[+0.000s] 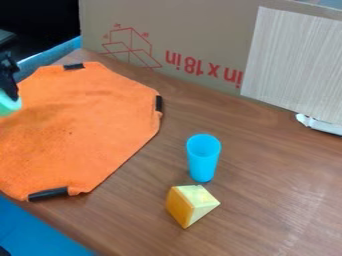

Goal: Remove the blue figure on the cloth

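The blue cup (pixel 203 159) stands upright on the bench (pixel 274 200), right of the orange cloth (pixel 80 130) and apart from it. The yellow-and-orange wedge (pixel 190 205) lies just to its near side. The pincer (pixel 11 91) is at the far left, at a pale blue-green item (pixel 8 105) cut off by the left edge of the view. Whether the pincer is released or clenched on this item cannot be told, nor whether the item touches the cloth.

Identification: the cup is the plainest blue part. If it is the figure named, the removal condition is met and the cup requires no handling. If the blue-green item is meant, removal is probably the step in hand. Confirm a secure grip, then lift straight up until the item clears the cloth. Traverse right only at full clearance; low travel could drag or fold the fabric. Select a set-down point on the bench well apart from cup and wedge, lower level, and release only after contact. A sideways knock would likely topple the cup.

Orientation: the cup's long axis is vertical, with the open mouth upward and the narrower base down. The blue-green item's long axis cannot be determined.
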Robot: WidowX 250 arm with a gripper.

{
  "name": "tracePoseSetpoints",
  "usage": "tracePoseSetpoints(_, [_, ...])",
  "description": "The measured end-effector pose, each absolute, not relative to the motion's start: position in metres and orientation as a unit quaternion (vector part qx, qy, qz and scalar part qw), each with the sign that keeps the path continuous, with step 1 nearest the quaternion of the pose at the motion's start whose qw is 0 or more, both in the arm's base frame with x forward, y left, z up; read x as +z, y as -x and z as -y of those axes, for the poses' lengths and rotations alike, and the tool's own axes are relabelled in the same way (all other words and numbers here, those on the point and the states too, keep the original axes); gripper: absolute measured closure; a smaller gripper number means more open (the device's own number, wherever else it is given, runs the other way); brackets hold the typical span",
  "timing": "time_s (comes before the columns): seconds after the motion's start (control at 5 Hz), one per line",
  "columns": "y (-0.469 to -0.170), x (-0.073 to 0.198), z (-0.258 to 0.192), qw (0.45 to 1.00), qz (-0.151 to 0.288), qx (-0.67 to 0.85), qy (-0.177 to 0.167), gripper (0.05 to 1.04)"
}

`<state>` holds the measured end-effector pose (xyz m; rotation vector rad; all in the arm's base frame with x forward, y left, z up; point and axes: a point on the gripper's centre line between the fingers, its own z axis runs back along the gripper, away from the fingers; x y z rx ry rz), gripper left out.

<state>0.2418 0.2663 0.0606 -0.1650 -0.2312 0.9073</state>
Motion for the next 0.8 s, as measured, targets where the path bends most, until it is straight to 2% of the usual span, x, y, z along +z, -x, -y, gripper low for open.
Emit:
tracePoseSetpoints(0.2, [-0.256, 0.077, -0.249, 0.9, 0.13, 0.405, 0.09, 0.415])
tracePoseSetpoints(0.4, [-0.274, 0.093, -0.209, 0.918, 0.152, 0.358, 0.078, 0.415])
tracePoseSetpoints(0.6, [-0.287, 0.095, -0.175, 0.931, 0.165, 0.321, 0.05, 0.415])
tracePoseSetpoints(0.8, [-0.304, 0.095, -0.148, 0.939, 0.165, 0.298, 0.047, 0.415])
